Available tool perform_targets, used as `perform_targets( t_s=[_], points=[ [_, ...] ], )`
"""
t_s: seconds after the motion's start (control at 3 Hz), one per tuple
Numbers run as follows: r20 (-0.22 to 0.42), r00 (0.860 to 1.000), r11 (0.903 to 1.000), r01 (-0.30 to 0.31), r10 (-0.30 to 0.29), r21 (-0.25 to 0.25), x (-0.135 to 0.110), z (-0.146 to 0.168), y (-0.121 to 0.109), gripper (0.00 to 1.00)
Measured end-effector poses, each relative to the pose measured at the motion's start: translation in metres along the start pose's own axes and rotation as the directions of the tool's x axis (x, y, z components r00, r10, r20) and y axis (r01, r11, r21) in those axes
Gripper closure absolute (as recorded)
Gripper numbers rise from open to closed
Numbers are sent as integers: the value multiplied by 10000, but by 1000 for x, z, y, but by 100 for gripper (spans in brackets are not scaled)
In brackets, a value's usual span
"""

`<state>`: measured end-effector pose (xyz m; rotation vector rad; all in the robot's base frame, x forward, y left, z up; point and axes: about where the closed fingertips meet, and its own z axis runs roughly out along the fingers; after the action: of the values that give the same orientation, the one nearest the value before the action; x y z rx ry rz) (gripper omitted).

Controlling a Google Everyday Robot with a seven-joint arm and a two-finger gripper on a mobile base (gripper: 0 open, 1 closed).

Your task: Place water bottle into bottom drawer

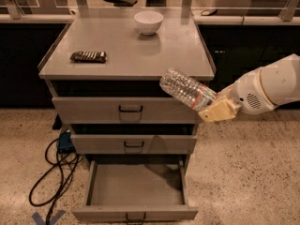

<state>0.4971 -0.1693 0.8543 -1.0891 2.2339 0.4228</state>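
Note:
My gripper (pixel 214 108) reaches in from the right and is shut on the water bottle (pixel 186 89), a clear ribbed bottle held at a tilt, its base pointing up-left. The bottle hangs in front of the cabinet's right front corner, level with the top drawer. The cap end is hidden in the pale fingers (pixel 216 111). The bottom drawer (pixel 136 213) is pulled open below, a wide shallow grey tray with nothing in it.
A white bowl (pixel 148 22) and a dark wrapped snack bar (pixel 88 56) sit on the cabinet top (pixel 131 46). The two upper drawers (pixel 130 109) are shut. Black cables (pixel 56 172) lie on the speckled floor at the left.

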Motion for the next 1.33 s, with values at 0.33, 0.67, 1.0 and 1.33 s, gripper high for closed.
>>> perform_targets(
  t_s=[0.33,0.67,1.0,1.33],
  points=[
    [-37,10000,9997,-69,70,237,-4,-7,-4,100],
    [-40,9998,9997,-210,211,90,25,20,0,100],
    [231,9974,9945,-669,689,-807,89,99,24,100],
    [192,9913,9756,-1247,1303,-1806,164,195,65,100]
  ],
)
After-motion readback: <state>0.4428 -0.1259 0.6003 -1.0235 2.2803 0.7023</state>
